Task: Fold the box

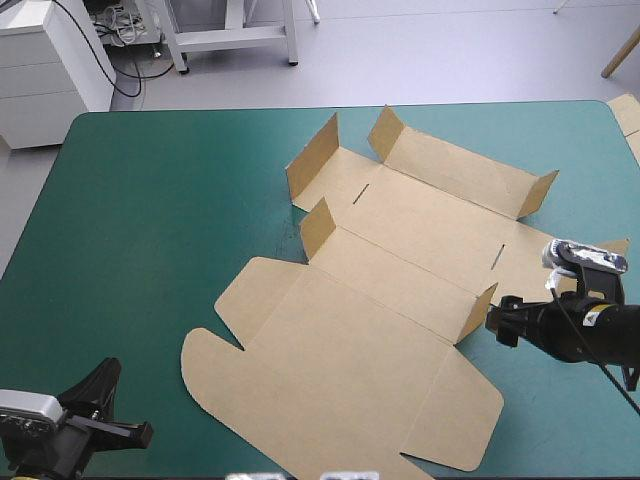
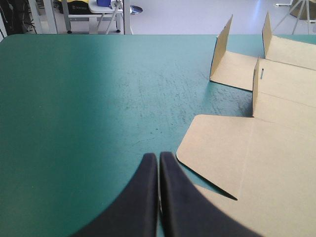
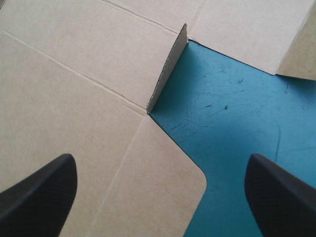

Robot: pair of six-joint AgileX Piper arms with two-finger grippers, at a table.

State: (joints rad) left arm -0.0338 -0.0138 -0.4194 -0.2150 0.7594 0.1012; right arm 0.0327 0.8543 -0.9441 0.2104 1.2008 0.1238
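Box (image 1: 380, 300): a cut sheet of brown board, lying on the teal-green worktop (image 1: 150, 220) right of centre and set at a diagonal. The large lid panel with rounded tabs (image 1: 215, 365) lies flat toward the near edge. Toward the far edge, several short side flaps stand raised, among them one pair (image 1: 315, 155) at the far left end of the sheet and one flap (image 1: 478, 312) at its right side.

Left tool (image 1: 140, 432): positioned over the near left corner of the worktop, apart from the box. In the left wrist view the left tool (image 2: 159, 157) has its black fingers pressed together in a pointed arch, holding nothing; the flat edge of the box (image 2: 256, 158) lies just ahead and to one side.

Right tool (image 1: 497, 325): positioned just beside the raised right-side flap. In the right wrist view the right tool (image 3: 159, 160) stands wide apart, empty, above a flat rounded corner of the box (image 3: 74, 74), with the upright flap (image 3: 168, 69) directly ahead.
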